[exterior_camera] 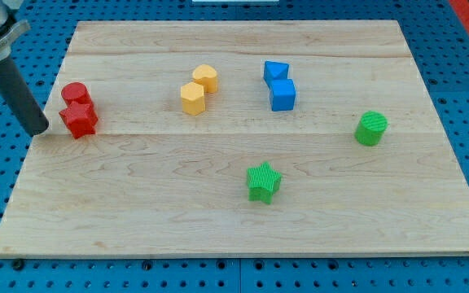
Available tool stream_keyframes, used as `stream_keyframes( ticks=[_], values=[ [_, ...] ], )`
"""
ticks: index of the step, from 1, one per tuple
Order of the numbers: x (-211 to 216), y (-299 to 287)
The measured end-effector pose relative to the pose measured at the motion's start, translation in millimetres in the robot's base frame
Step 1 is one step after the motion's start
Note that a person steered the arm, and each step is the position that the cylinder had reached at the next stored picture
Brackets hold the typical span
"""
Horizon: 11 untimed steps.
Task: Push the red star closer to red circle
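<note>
The red star (79, 120) lies near the board's left edge, touching the red circle (76, 94) just above it. My tip (39, 130) stands at the board's left edge, just left of the red star with a small gap. The rod rises from it toward the view's top left.
Two yellow blocks, a heart (206, 77) and a hexagon (192, 98), touch at the top centre. Two blue blocks (276, 72) (283, 95) stand to their right. A green cylinder (371, 129) is at the right, a green star (263, 181) at the lower centre. The wooden board (234, 228) sits on a blue pegboard.
</note>
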State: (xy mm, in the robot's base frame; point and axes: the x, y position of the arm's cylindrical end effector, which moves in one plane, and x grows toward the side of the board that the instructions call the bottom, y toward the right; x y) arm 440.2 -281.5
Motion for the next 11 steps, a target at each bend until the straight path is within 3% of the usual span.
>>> stream_keyframes(
  ticks=[2, 3, 5, 7, 11],
  values=[
    [21, 5],
    [19, 45],
    [20, 44],
    [59, 67],
    [53, 80]
  ],
)
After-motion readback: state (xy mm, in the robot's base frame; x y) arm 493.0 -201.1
